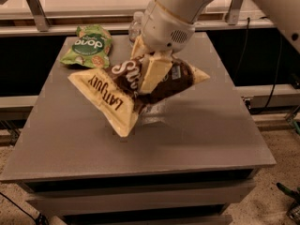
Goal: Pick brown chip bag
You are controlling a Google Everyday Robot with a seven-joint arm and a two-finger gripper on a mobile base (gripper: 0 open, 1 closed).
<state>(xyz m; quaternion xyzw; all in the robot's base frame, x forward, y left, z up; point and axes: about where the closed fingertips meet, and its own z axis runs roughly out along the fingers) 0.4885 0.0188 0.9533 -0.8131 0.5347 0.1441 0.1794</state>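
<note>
The brown chip bag (117, 90) has a dark brown middle with white script and cream-yellow ends printed "LATE JULY". It hangs tilted above the grey table (197, 139), its left end pointing down, with its shadow on the tabletop below. My gripper (147, 76) comes down from the top of the camera view and is shut on the bag's middle; one cream finger (153, 73) lies across the bag's front.
A smaller green snack bag (89, 46) lies at the table's back left corner. A clear bottle (136, 25) stands behind the gripper at the back edge. A white counter with metal legs runs behind the table. Cables hang behind the table at right.
</note>
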